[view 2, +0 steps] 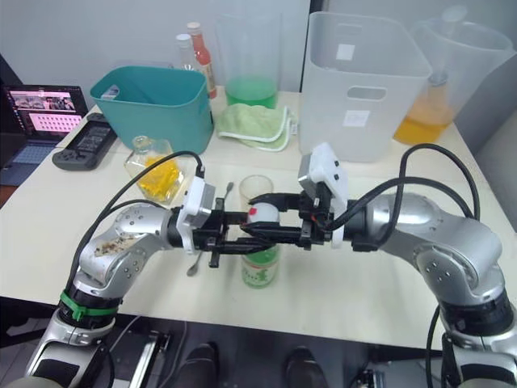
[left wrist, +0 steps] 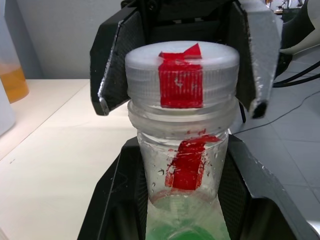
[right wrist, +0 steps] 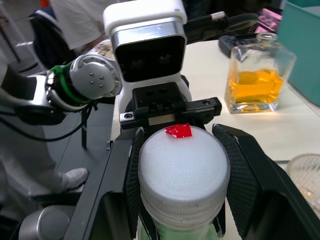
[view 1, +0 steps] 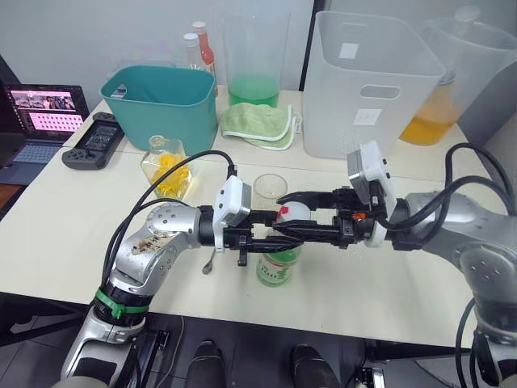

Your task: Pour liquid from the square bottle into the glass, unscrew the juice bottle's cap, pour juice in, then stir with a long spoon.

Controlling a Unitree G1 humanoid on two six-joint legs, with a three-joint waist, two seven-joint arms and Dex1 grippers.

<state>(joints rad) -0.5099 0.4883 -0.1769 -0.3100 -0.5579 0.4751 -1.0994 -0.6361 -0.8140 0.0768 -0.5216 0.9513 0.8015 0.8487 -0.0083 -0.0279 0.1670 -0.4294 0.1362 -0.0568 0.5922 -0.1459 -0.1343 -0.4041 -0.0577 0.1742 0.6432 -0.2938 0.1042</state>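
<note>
Juice bottle (view 1: 279, 263) stands upright on the counter (view 1: 65, 234), just in front of the glass (view 1: 270, 188), with both tools at its top.

I see my left tool (view 1: 273, 236) closed on the bottle's neck below the juice bottle's cap (left wrist: 181, 75), and my right tool (right wrist: 180, 172) with a finger (right wrist: 247, 175) pressed to each side of that cap. Behind and left of the bottle sits the square bottle (view 1: 166, 166), and the long spoon (view 2: 194, 264) lies left of it, under my left arm.
</note>
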